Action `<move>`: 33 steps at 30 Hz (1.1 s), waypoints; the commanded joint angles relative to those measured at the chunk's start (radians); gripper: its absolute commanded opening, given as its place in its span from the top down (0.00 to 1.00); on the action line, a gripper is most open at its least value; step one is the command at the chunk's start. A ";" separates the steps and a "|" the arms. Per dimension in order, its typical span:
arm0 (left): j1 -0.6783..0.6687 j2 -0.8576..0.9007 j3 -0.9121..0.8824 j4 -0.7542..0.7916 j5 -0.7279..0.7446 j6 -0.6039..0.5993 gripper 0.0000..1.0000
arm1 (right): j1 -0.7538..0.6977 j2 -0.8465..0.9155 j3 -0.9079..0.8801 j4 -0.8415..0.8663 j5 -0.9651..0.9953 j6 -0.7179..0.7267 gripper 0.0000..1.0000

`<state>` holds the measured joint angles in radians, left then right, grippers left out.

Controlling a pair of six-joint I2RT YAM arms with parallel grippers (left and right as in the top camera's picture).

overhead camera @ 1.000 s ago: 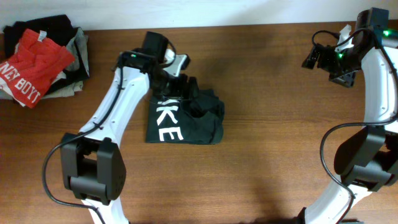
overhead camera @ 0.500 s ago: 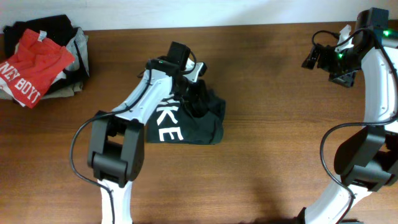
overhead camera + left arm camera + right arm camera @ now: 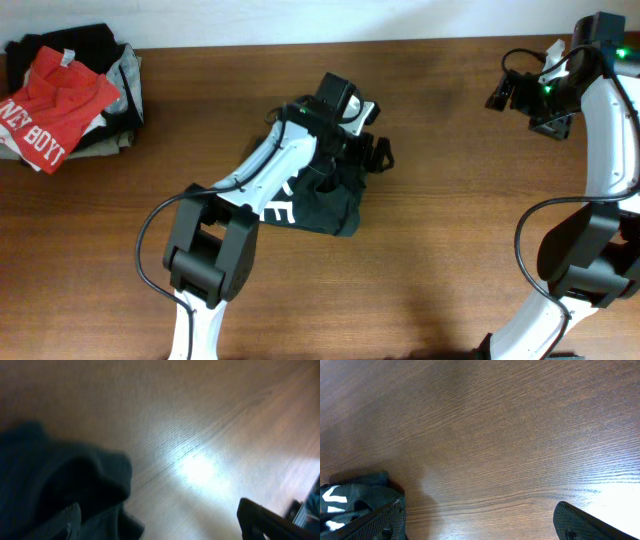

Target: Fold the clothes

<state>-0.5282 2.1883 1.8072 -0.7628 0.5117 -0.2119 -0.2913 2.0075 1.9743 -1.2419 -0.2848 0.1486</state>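
The tabletop is dark brown wood with a plain grain, and a strip of pale wall runs along its far edge. A bright glare sits on the wood in the left wrist view. At the far left corner lies a loose pile: a red shirt with white lettering on top of grey and black garments, well apart from everything else. The T-shirt lies bunched near the middle of the tabletop, very dark, with one white block letter showing at its near left edge. The left arm reaches across it from the near side and hides much of its far half. The left fingers are spread wide over bare wood just past the shirt's right edge. A dark fold of cloth lies beside one of them, and the blurred view seems to show nothing pinched between them. The right arm stands at the right edge, raised towards the far corner and well apart from the shirt. The right fingers are also spread with nothing between them; bare wood fills their view, with a corner of the shirt at its lower left.
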 commanded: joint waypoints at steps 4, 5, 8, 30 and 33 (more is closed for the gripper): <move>0.098 -0.158 0.262 -0.348 -0.059 0.116 0.01 | 0.004 -0.004 0.006 0.000 0.008 -0.010 0.01; 0.123 -0.167 0.262 -0.410 -0.098 0.115 0.01 | 0.004 -0.004 0.006 0.000 0.009 -0.010 0.01; 0.176 -0.147 0.244 -0.636 -0.142 0.116 0.01 | 0.003 -0.004 0.006 0.000 0.008 -0.010 0.01; -0.167 -0.141 -0.227 -0.208 -0.037 0.102 0.51 | 0.004 -0.004 0.006 0.000 0.009 -0.010 0.01; -0.156 -0.172 -0.195 -0.246 -0.037 0.144 0.51 | 0.004 -0.004 0.006 0.000 0.009 -0.010 0.01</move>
<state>-0.6960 2.0514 1.5791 -0.9874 0.4644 -0.1150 -0.2913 2.0075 1.9743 -1.2415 -0.2848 0.1486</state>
